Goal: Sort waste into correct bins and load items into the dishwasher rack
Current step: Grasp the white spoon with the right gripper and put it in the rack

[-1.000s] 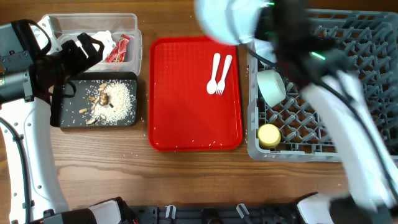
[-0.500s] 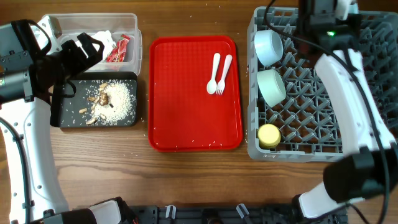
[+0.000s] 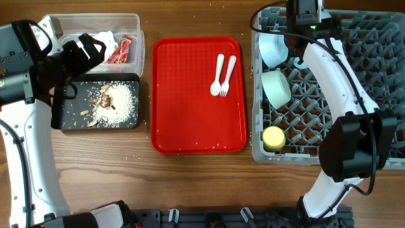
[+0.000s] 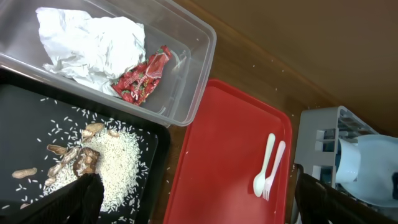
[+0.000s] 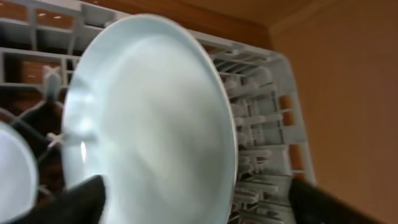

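Left gripper [image 4: 196, 193]: at the left of the overhead view, over the bins, jaws spread, empty.
Upper left: clear tub [image 3: 136, 25] holds napkin [image 4: 93, 40] and red wrapper [image 4: 142, 74]. Below it, black tray [image 3: 63, 117] holds rice [image 3: 120, 101] with brown scraps. Waste looks sorted.
Centre: red tray [image 3: 190, 107] carries spoon [image 3: 218, 73] and fork [image 3: 228, 75], side by side and touching, not yet loaded.
Right: rack [image 3: 380, 38] holds two bowls [image 3: 272, 47] at its left edge and yellow cup [image 3: 273, 137] at lower left.
Right gripper [image 5: 205, 199]: at the rack's top edge. Plate [image 5: 149, 118] fills the wrist view, tilted over the pegs. Fingers spread wide; the right one is clear of the rim, contact at the left one unclear.
Step, judged: seating the plate. Confirm its rim sits between peg rows and leans on a peg. Withdraw straight up, avoiding the upper bowl just beside it. The thin, smooth plate may tip or slide.
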